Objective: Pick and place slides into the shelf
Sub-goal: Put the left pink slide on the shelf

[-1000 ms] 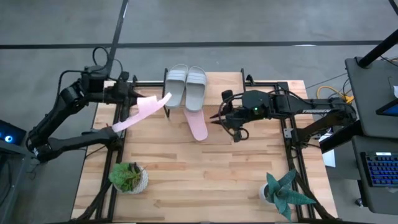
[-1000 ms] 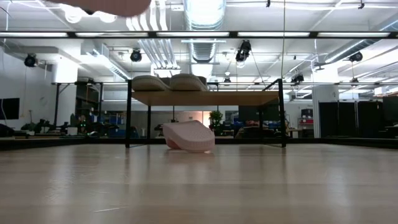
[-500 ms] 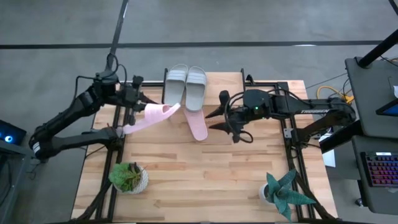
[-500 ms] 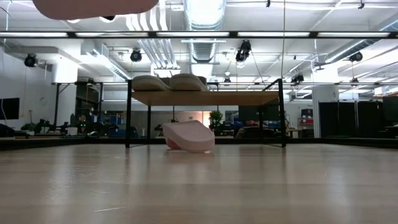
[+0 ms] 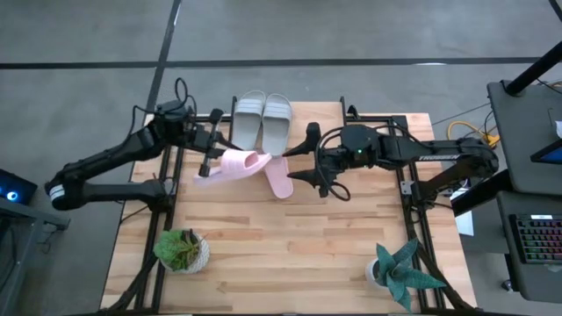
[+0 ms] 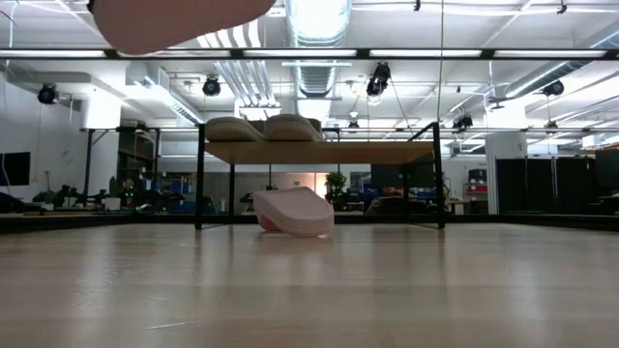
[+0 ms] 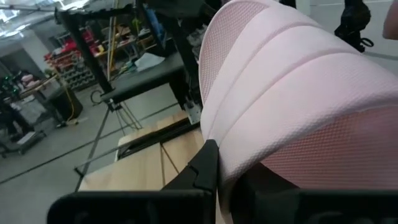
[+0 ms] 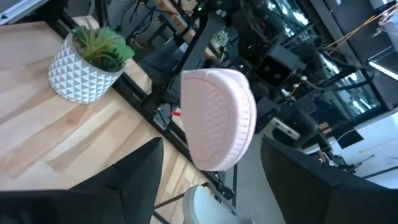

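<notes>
The left gripper (image 5: 211, 154) clamps a pink textured-foam slide (image 5: 235, 164) aloft beside the plank-topped shelf (image 5: 299, 114), where two grey slides (image 5: 262, 118) sit. The right gripper (image 5: 299, 160) gapes over another pink slide (image 5: 278, 178).

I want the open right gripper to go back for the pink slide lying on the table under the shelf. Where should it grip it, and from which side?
Probably the heel end of the pink slide on the table, which sticks out from under the shelf, while its strap end lies beneath the plank. The right gripper is open high above it and could come down from above across the narrow sole.
</notes>
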Robot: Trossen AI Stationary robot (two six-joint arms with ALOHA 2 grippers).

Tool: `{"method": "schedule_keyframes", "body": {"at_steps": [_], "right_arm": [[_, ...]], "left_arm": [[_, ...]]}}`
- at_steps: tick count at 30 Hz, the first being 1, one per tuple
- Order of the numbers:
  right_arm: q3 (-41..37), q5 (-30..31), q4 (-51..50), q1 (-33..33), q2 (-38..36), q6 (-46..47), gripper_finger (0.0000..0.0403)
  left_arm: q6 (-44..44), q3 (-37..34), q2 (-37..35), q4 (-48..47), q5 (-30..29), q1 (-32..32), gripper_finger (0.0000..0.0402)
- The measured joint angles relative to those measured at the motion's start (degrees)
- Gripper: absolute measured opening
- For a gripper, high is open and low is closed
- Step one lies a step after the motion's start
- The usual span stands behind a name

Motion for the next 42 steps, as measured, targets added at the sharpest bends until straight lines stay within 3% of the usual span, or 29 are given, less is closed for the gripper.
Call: {"method": "schedule_keyframes", "body": {"at_steps": [13, 28, 36, 42], "right_arm": [[0.2, 0.1, -0.1, -1.6, 0.4, 0.5, 0.0255], [0.2, 0.0, -4.1, -1.6, 0.4, 2.0, 0.0234], [0.2, 0.0, -4.5, -1.6, 0.4, 3.5, 0.0200], [0.2, 0.0, -4.5, -1.6, 0.4, 3.5, 0.0143]], "left_arm": [[3.0, 3.1, 10.3, 7.7, 0.0, -5.4, 0.0000], [4.0, 10.2, 18.3, 8.4, -0.3, -6.2, 0.0000], [4.2, 10.6, 19.3, 8.8, -2.0, -6.2, 0.0000], [4.2, 10.6, 18.8, 9.8, -1.9, -6.2, 0.0000]]}}
